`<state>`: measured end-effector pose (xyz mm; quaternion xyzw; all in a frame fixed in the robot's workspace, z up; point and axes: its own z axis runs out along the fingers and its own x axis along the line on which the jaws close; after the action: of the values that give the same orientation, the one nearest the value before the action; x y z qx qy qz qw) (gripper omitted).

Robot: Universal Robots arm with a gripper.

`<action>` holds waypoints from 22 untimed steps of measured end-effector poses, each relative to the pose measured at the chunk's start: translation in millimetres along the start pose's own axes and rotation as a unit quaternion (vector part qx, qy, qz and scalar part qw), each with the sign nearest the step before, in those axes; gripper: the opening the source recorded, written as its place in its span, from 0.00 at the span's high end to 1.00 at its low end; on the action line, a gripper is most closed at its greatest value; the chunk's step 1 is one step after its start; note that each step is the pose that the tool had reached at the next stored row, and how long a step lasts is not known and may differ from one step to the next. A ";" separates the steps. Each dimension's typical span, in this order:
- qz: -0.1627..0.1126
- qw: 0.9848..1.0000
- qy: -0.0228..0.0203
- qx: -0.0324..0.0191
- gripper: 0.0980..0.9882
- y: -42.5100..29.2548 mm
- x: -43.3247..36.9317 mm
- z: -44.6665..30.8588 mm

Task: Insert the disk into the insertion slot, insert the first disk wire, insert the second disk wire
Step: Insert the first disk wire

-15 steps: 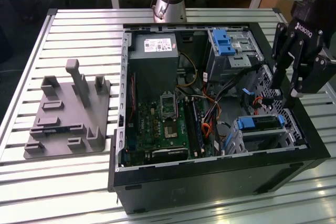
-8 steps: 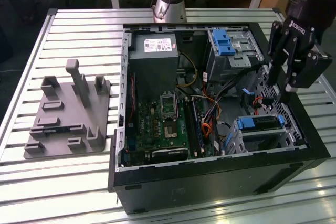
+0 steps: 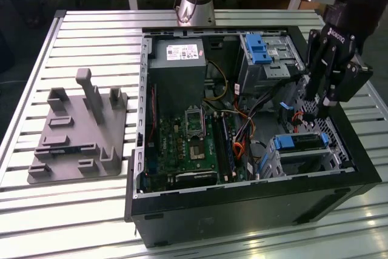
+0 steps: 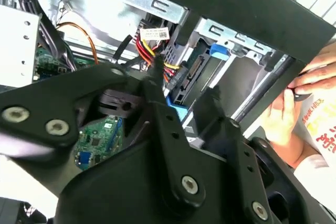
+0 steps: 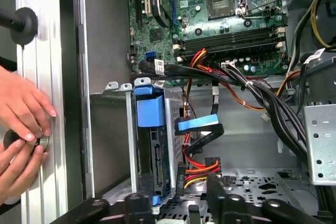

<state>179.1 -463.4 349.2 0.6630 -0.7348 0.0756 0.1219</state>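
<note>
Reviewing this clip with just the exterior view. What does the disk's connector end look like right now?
Observer: In the first wrist view the disk sits in the insertion slot, connector end exposed, with a blue flat cable beside it.
Operator: What is nearest the gripper?
Observer: Red, yellow and orange wires, just short of it.
Operator: Anyone close by?
Observer: Yes, a person's hands are on the table beside the case.
</note>
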 end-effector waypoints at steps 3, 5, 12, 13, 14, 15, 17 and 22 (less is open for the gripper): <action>-0.002 1.000 0.000 0.000 0.64 -0.3 -1.8 1.3; -0.002 1.000 0.000 0.001 0.71 -0.2 -3.4 2.0; -0.003 1.000 0.002 0.001 0.78 -0.5 -5.9 7.7; -0.003 1.000 0.002 0.001 0.78 -0.5 -6.1 8.4; -0.004 1.000 0.002 0.001 0.78 -0.5 -6.3 8.9; -0.004 1.000 0.003 0.001 0.78 -0.4 -6.4 9.2; -0.004 1.000 0.003 0.001 0.78 0.1 -6.4 9.6; -0.003 1.000 0.004 0.001 0.78 0.4 -6.3 9.5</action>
<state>178.6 -459.9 338.4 0.6654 -0.7319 0.0786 0.1240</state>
